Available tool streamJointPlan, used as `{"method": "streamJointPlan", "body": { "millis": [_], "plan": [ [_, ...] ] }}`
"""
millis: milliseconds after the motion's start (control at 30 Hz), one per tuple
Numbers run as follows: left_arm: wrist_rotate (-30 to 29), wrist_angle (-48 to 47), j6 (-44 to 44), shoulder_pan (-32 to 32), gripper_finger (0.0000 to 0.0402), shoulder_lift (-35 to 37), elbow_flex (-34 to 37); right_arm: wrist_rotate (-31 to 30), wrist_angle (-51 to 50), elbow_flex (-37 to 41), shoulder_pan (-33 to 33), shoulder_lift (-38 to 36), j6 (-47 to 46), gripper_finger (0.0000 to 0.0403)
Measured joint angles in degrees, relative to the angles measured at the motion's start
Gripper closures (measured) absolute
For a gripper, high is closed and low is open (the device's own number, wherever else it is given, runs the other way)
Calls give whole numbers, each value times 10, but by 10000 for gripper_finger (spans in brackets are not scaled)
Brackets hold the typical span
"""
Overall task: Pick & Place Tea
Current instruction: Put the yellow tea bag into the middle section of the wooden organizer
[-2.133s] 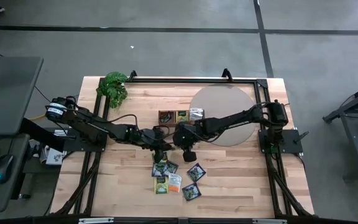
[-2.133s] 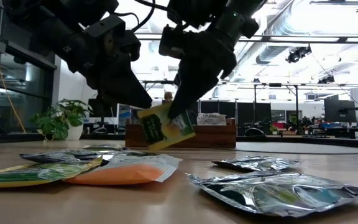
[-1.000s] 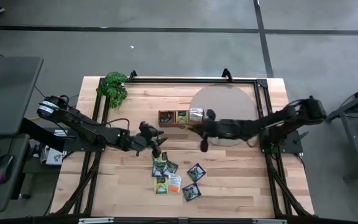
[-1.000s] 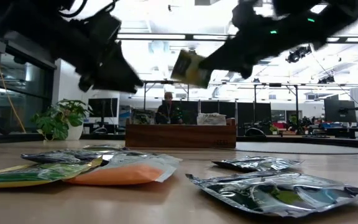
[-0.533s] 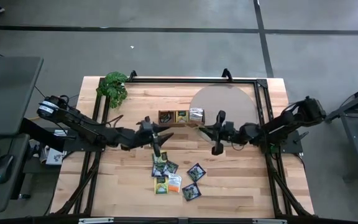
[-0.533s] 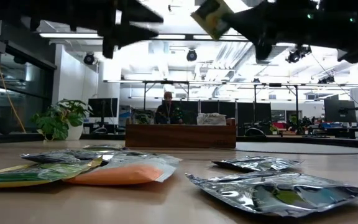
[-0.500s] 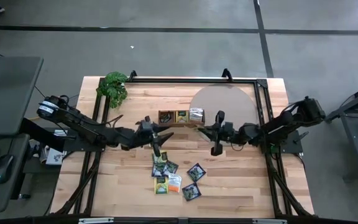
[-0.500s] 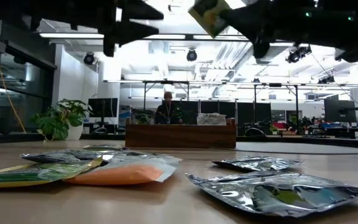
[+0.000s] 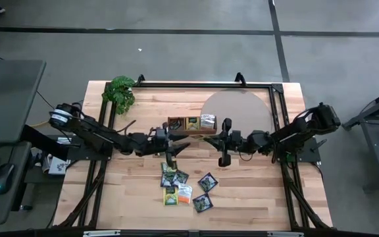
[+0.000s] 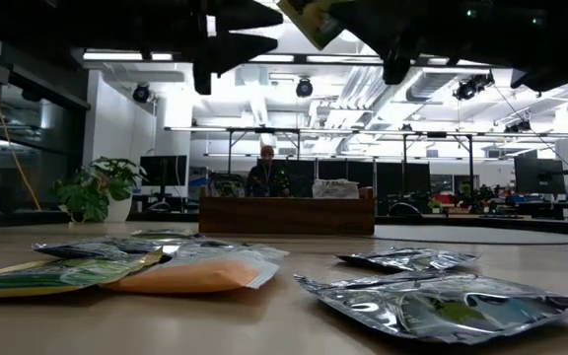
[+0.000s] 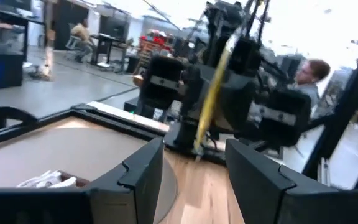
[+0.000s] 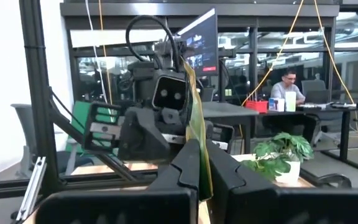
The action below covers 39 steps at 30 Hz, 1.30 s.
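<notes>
High view: beside the wooden tray, the right gripper sits clenched on a tea sachet while the left gripper gapes empty above the loose sachets. Right wrist view: the yellow-green sachet is pinched only by its lower edge between the fingers, so it could slip or swing and miss its tray compartment.

Loose sachets are lying on the desk in front of the tray; the plant is sitting at the back left corner, the round mat right of the tray.

no legible text, sachet printing too small to read, no readable labels or signs
</notes>
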<state>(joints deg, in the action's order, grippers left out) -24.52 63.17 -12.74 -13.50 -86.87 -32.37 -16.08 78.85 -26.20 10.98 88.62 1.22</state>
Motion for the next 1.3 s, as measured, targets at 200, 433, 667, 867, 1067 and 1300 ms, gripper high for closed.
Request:
{"method": "streamJointPlan", "body": {
  "millis": [200, 433, 667, 867, 1067, 1300],
  "plan": [
    [13, -1, 32, 0, 229, -24, -36, 0, -9, 0, -1, 0, -14, 402],
    [15, -5, 52, 0, 229, -38, -63, 0, -17, 0, -1, 1, -25, 402],
    [-4, -2, 70, 0, 234, -38, -65, -1, -29, 0, -1, 1, -27, 402],
    [-4, -2, 70, 0, 283, -38, -65, -1, -30, 0, -1, 1, -31, 403],
    [-6, -1, 66, 0, 363, -38, -65, 0, -32, 0, -1, 1, -38, 403],
    [-15, -4, 59, 0, 398, -38, -65, 2, -33, 0, -1, 1, -38, 402]
  ]
}}
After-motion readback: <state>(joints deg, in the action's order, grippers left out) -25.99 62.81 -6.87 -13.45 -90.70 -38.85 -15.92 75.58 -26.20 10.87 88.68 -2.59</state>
